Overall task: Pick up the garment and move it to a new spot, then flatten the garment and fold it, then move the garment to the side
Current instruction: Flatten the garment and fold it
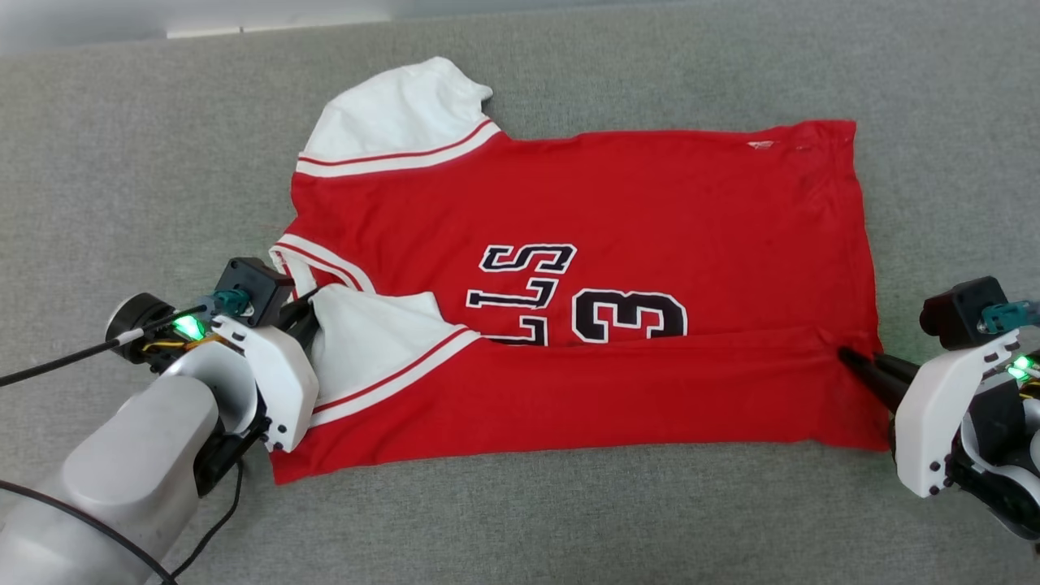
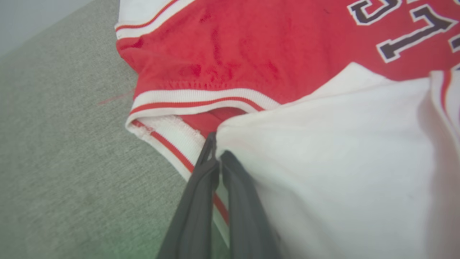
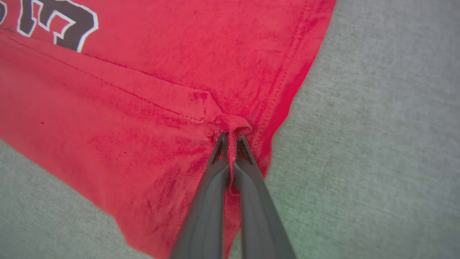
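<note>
scene: the garment [image 1: 617, 211], a red basketball jersey, lies spread on a grey cloth-covered table [image 1: 122, 162], collar end to the left and hem to the right.
garment: its long axis runs left to right; the near edge is folded up over the lower part of the black lettering [image 1: 528, 280].
left end effector [image 2: 215, 156]: fingers pinched together on the white sleeve [image 2: 341, 162] at the flap's left end.
right end effector [image 3: 230, 138]: fingers closed on the flap's corner by the hem (red cloth puckers at the tips).
key relation: the garment stretches between both arms, each gripping one end of the fold line; a further fold would likely travel toward the far edge.
</note>
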`<state>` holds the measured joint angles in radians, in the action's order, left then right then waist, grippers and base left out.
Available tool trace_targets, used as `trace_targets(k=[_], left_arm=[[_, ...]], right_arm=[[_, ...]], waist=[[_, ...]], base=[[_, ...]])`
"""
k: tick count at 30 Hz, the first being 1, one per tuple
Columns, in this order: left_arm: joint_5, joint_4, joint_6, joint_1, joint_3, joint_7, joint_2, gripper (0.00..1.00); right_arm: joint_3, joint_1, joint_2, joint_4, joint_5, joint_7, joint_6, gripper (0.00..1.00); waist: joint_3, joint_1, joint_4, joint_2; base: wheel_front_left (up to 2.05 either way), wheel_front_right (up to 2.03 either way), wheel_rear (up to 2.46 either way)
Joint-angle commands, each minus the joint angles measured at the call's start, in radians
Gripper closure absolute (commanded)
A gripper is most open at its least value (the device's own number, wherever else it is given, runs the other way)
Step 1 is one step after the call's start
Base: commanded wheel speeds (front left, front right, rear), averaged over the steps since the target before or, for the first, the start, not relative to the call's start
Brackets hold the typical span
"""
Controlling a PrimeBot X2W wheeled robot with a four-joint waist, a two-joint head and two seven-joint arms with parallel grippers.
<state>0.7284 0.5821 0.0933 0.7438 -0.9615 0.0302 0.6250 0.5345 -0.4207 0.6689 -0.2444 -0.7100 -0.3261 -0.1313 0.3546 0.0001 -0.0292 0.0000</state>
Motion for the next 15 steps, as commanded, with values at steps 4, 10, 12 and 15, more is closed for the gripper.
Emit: trace_targets(k=[4,10,12,15], left_arm=[[0.01,0.041,0.011,0.0,-0.014,0.0,-0.001,0.0],[0.014,-0.008,0.018,0.053,-0.006,-0.028,0.035,0.0],[0.025,-0.035,0.02,0.07,-0.006,-0.067,0.052,0.0],[0.062,-0.086,0.026,0.098,-0.008,-0.166,0.075,0.0]], right_arm=[[0.001,0.021,0.006,0.006,-0.022,0.011,0.001,0.0],[-0.029,0.058,0.026,0.033,-0.027,0.026,0.001,0.0],[-0.039,0.069,0.031,0.042,-0.027,0.021,0.001,0.0],[-0.056,0.083,0.032,0.058,-0.025,0.014,0.001,0.0]], waist=[[-0.063,-0.0001,0.012,0.0],[-0.128,-0.0001,0.037,0.0],[-0.14,-0.0001,0.043,0.0],[-0.15,-0.0001,0.048,0.0]], base=[[0.0,0.0,0.0],[0.0,0.0,0.0],[0.0,0.0,0.0],[0.0,0.0,0.0]])
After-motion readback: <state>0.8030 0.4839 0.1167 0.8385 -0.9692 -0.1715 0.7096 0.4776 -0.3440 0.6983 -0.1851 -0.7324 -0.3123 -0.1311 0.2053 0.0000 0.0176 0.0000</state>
